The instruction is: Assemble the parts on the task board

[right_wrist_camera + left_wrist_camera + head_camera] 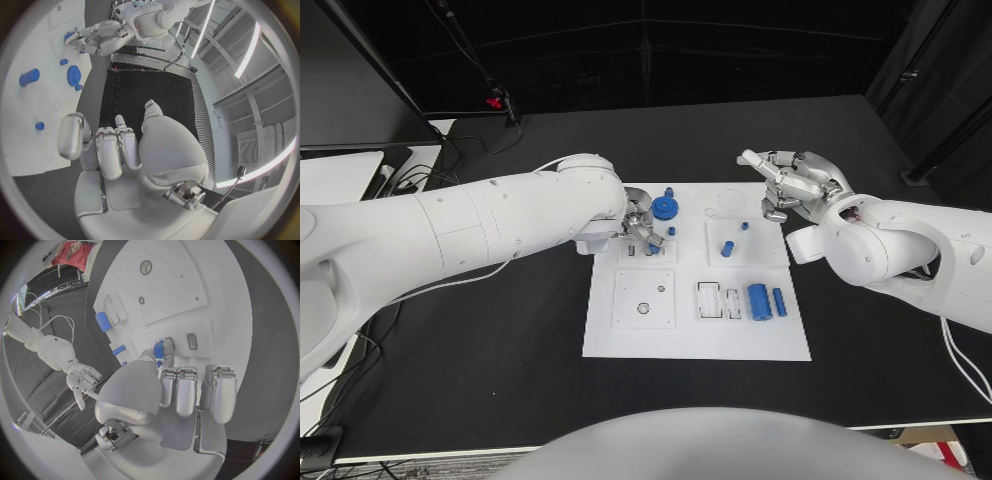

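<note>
White against the black surface (473,380), the task board (697,335) is seen in the middle of the head view. Small blue parts are spread over its far half and right side: a blue gear (665,209) near the far edge, a short blue cylinder (728,247) standing toward the middle, a tiny blue peg (744,226) just beyond it, and a longer blue cylinder (759,301) lying at the right beside a thin blue bar (779,302). Pale rectangular recesses are seen in the board beside these last two, and a square panel with a round hole is set at the near left.

The left hand (638,229) is held low over the board's far left part, just beside the gear. In the left wrist view its fingers (185,390) are curled downward, and a small blue part (159,349) is pinched between the thumb and a fingertip, close above a small slot in the board.

The right hand (795,184) is held at the board's far right corner, raised above the surface and well apart from the left hand. Its fingers (106,145) are seen in the right wrist view loosely bent and apart, with nothing between them; the board with the gear lies beyond them.
</note>
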You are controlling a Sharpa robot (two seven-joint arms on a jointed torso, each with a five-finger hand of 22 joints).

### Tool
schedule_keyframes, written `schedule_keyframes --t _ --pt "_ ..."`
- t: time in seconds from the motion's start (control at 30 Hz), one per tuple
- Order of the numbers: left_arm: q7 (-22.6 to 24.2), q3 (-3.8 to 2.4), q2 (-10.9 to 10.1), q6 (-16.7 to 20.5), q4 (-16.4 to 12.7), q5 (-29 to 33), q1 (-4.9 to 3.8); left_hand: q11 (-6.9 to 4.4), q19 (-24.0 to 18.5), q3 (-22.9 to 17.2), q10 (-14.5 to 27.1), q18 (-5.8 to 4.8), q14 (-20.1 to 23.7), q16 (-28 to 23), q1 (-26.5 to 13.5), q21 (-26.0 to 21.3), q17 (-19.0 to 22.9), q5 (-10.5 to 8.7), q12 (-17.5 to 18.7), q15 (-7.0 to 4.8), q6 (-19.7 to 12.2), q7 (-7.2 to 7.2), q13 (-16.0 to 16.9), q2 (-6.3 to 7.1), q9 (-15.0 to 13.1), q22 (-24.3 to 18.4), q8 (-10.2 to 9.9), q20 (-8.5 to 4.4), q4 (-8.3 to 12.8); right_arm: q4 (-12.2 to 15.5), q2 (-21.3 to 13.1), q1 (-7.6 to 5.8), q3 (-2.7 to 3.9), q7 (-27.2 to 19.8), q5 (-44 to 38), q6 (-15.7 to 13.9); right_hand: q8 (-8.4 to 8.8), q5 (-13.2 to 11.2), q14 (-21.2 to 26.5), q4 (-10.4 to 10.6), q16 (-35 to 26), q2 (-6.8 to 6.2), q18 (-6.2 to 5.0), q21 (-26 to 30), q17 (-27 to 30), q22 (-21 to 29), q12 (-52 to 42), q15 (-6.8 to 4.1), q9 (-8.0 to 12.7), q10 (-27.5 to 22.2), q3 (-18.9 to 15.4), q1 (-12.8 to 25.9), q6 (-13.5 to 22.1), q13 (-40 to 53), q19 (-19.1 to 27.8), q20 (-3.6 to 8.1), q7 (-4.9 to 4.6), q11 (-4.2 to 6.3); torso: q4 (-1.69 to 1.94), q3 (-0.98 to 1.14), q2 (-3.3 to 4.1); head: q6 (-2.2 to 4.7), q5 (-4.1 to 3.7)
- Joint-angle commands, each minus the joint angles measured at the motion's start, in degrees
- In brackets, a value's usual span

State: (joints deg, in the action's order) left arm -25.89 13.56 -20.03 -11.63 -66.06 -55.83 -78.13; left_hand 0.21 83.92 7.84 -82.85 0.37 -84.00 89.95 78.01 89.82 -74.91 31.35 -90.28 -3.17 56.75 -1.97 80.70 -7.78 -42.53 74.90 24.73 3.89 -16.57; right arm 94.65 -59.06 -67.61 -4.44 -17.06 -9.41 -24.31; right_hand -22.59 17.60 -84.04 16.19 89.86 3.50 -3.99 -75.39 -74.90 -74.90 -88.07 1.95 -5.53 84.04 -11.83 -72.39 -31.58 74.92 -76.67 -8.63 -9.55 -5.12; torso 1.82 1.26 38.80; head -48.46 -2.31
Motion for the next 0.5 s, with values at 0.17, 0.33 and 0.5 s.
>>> schedule_keyframes --t 0.17,0.33,0.5 --pt "1.02 -0.03 -1.36 1.93 -1.66 -0.11 -0.29 -1.46 6.08 -0.59 -7.15 -0.37 -6.0 0.05 5.08 0.18 -15.09 0.25 0.28 -0.27 0.44 0.06 9.3 -4.04 -0.12 15.1 -0.3 -0.4 -0.04 -0.07 0.03 0.07 0.02 -0.15 0.11 0.17 -0.12 0.33 -5.96 0.02 0.14 0.26 -0.39 0.33 -15.1 -8.35 0.12 0.51 -0.06 1.66 -0.21 -0.1 0.49 12.1 0.24 -0.04 -0.88 -0.56 0.01 0.04 -0.01 0.01 0.14" --pt "0.92 -0.04 -2.75 2.54 -2.99 -0.1 -0.79 -1.44 6.08 -0.63 -7.15 -0.37 -6.0 0.05 5.03 0.18 -15.09 0.14 0.28 -0.28 0.5 0.03 9.3 -3.9 -0.16 15.1 -0.32 -0.4 -0.13 -0.11 0.02 0.1 0.01 -0.13 0.11 0.13 -0.22 0.29 -5.96 0.05 0.14 0.3 -0.4 0.37 -15.1 -8.34 0.12 0.51 -0.07 1.64 -0.23 -0.1 0.54 12.09 0.27 -0.05 -0.89 -0.56 -0.02 0.1 -0.08 -0.04 0.22" --pt "0.57 -0.04 -3.9 3.26 -3.65 -0.1 -1.19 -1.42 6.08 -0.65 -7.15 -0.37 -6.0 0.05 4.97 0.18 -15.09 0.08 0.28 -0.28 0.55 0.01 9.3 -3.84 -0.18 15.1 -0.33 -0.4 -0.18 -0.11 -0.06 0.12 0.01 -0.13 0.11 0.09 -0.23 0.29 -5.96 0.06 0.14 0.31 -0.4 0.38 -15.1 -8.34 0.12 0.51 -0.07 1.64 -0.24 -0.1 0.54 12.08 0.27 -0.05 -0.89 -0.56 0.06 0.11 -0.04 0.04 0.22"
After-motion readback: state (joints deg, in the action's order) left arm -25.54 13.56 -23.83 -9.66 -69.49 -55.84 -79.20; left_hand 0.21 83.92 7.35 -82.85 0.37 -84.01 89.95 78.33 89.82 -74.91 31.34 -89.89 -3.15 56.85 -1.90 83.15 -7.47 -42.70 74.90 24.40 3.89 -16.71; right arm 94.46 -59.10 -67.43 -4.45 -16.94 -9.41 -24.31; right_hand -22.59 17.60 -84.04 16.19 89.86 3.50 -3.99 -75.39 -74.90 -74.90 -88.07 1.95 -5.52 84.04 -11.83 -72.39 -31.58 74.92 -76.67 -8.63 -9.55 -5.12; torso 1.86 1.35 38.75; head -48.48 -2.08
